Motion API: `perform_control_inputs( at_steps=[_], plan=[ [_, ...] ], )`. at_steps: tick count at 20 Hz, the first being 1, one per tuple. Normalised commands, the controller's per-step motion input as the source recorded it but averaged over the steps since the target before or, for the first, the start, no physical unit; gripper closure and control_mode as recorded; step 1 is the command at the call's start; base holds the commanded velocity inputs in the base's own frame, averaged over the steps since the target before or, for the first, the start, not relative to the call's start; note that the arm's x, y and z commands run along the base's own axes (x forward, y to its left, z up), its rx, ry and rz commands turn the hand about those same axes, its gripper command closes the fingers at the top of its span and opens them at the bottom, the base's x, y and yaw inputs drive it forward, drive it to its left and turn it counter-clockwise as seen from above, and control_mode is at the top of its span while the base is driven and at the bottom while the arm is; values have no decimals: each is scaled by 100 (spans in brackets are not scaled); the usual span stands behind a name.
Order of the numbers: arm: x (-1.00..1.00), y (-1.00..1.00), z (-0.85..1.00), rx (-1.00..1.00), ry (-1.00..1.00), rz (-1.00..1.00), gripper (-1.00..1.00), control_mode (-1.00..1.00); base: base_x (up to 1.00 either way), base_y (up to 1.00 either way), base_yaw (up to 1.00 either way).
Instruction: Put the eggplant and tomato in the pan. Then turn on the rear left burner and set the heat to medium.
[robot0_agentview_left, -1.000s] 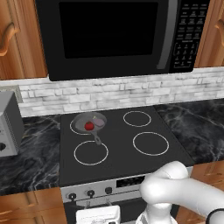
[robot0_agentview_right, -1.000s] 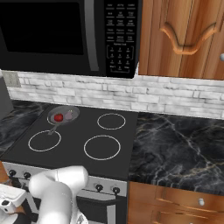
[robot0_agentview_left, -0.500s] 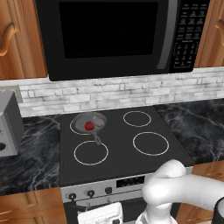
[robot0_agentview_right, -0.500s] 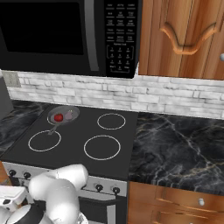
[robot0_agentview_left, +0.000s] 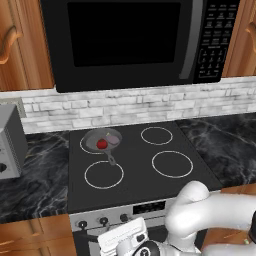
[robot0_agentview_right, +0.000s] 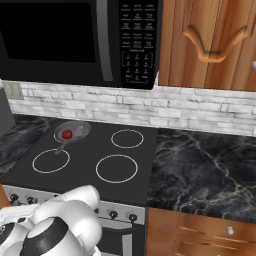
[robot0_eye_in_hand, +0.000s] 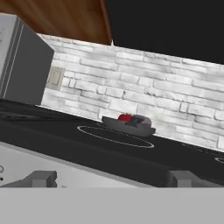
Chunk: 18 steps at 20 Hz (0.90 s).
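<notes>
Pincer (robot0_agentview_left: 131, 243) sits low in front of the stove's control panel (robot0_agentview_left: 125, 212), below the knob row; jaws spread wide, nothing between them. Hand camera looks across the front edge of the cooktop (robot0_eye_in_hand: 87, 148) toward the back wall, with the two grey fingertips (robot0_eye_in_hand: 37, 178) at the near edge.

Landmark = cooktop (robot0_agentview_left: 135, 165), black glass.
- Nearest the panel, front left: white ring (robot0_agentview_left: 104, 174), bare.
- Front right: larger white ring (robot0_agentview_left: 172, 163), bare.
- Rear right: smaller white ring (robot0_agentview_left: 156, 135), bare.
- Rear left: the pan (robot0_agentview_left: 101, 140) sits on the rear left burner (robot0_agentview_left: 83, 145), covering most of its outline. Handle points toward the front left ring.

In the pan: the tomato (robot0_agentview_left: 101, 144) on the left half, the eggplant (robot0_agentview_left: 113, 141) just beside it to the right. Hand view shows the same pair above the pan's rim, tomato (robot0_eye_in_hand: 125, 117) left, eggplant (robot0_eye_in_hand: 139, 120) right; contact between them can't be resolved.

Left of the cooktop: dark marble table (robot0_agentview_left: 30, 175) with a grey appliance (robot0_agentview_left: 10, 145) on it. Right of it: more table (robot0_agentview_right: 205, 165). Behind: white brick backsplash (robot0_agentview_left: 150, 107). Above: black microwave (robot0_agentview_left: 130, 40), flanked by wooden cabinets (robot0_agentview_right: 210, 45).
</notes>
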Motion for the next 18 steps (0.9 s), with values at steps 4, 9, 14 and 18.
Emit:
perform_control_inputs(
  at_steps=[4,9,14,18],
  plan=[
    [0,9,-1,13,0,5,-100,-100,0,0,0],
    [20,6,-3,21,0,1,-100,-100,0,0,0],
    [26,2,-56,19,0,0,-100,-100,0,0,0],
    [38,0,-63,19,0,0,-100,-100,0,0,0]
  ],
)
